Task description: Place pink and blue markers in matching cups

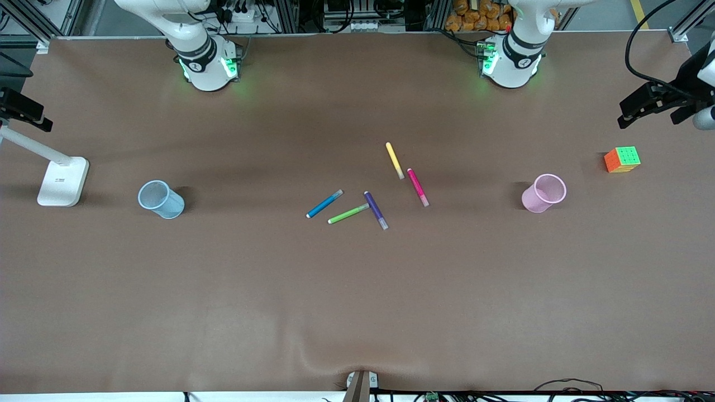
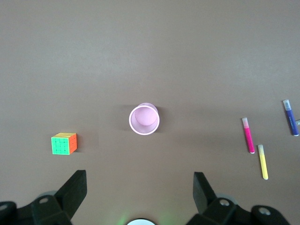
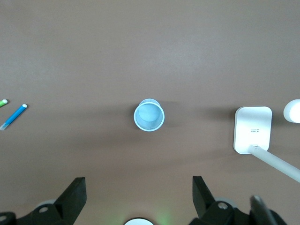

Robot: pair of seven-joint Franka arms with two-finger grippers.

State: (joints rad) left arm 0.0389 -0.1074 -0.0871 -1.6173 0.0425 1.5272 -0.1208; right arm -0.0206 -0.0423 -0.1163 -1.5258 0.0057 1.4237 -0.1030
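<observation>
The pink marker (image 1: 418,187) and the blue marker (image 1: 324,204) lie flat among other pens at the table's middle. The pink cup (image 1: 544,193) stands upright toward the left arm's end, and the blue cup (image 1: 161,199) toward the right arm's end. Both hands are at the side edges of the front view. My left gripper (image 2: 139,180) is open and empty, high over the table by the pink cup (image 2: 144,119), with the pink marker (image 2: 248,135) off to one side. My right gripper (image 3: 138,185) is open and empty, high by the blue cup (image 3: 149,115); the blue marker (image 3: 13,116) shows at the view's edge.
A yellow pen (image 1: 395,160), a green pen (image 1: 348,213) and a purple pen (image 1: 376,210) lie with the markers. A colour cube (image 1: 622,159) sits near the pink cup. A white lamp base (image 1: 62,181) stands near the blue cup.
</observation>
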